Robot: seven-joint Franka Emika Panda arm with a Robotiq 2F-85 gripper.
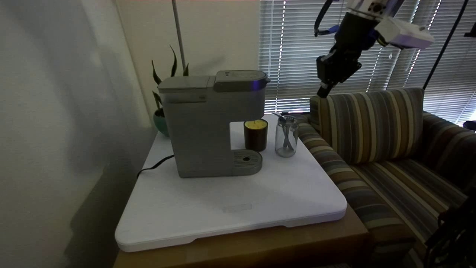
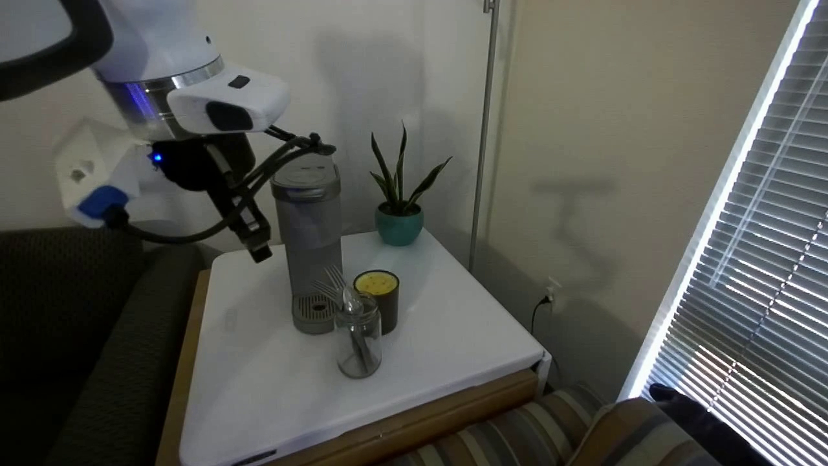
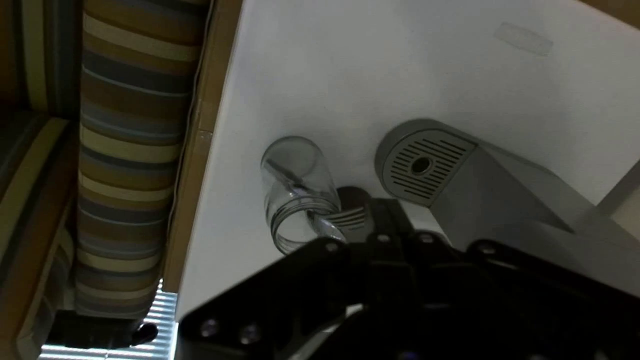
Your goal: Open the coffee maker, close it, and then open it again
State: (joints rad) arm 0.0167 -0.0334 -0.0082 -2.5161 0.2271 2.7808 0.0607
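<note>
Coffee maker (image 1: 204, 137), its lid (image 1: 241, 76) down, is my mark; my gripper (image 1: 322, 92) hangs apart from its front, clenched on nothing. By the wrist view, a glass jar (image 3: 305, 201) of cutlery (image 3: 327, 228) lies near nine o'clock from me, the machine at three, its long axis running off toward four. My coming reach, I judge, must swing to three, for the lid's front lip (image 1: 267, 79). Farther off stands a snake plant (image 2: 400, 178).
</note>
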